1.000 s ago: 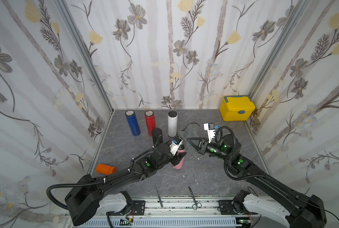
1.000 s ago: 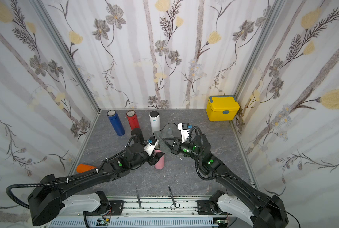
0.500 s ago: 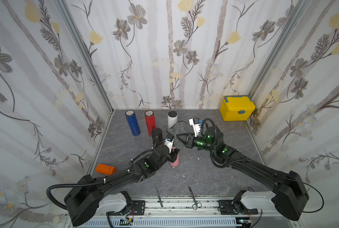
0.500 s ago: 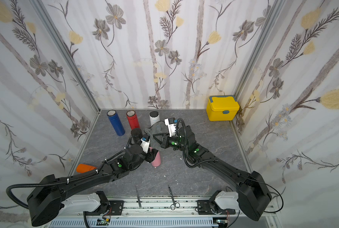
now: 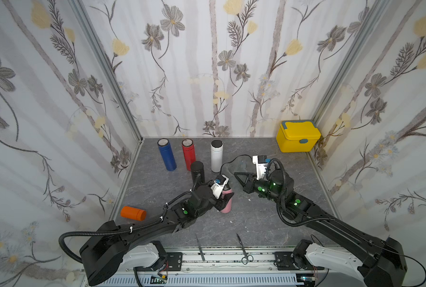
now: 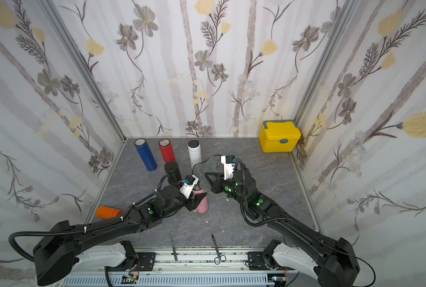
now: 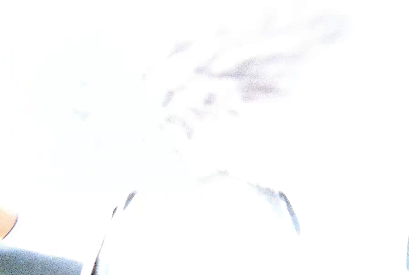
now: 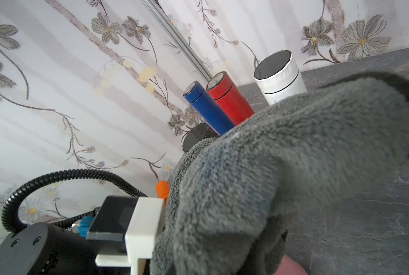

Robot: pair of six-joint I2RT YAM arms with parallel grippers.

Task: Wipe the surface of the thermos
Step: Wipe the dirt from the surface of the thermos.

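1. Scissors (image 5: 241,246) are laid at the near edge.
2. Mid-floor, the pink thermos (image 5: 226,209) is held upright, clamped in the left gripper (image 5: 224,201).
3. Bare floor (image 5: 256,218) is left to its right.
4. Just beyond, apart from it, the right gripper (image 5: 236,174) is closed on a grey cloth (image 8: 282,166), shown clearly only by the right wrist view.
5. The left wrist view is washed out.
6. A box (image 5: 297,136) is set in the far right corner.

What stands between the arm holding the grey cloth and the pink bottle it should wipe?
Nothing visible does. Only bare table lies between the right gripper, shut on the grey cloth, and the pink thermos. The left gripper is clamped around the thermos, so it covers part of the surface to be wiped.
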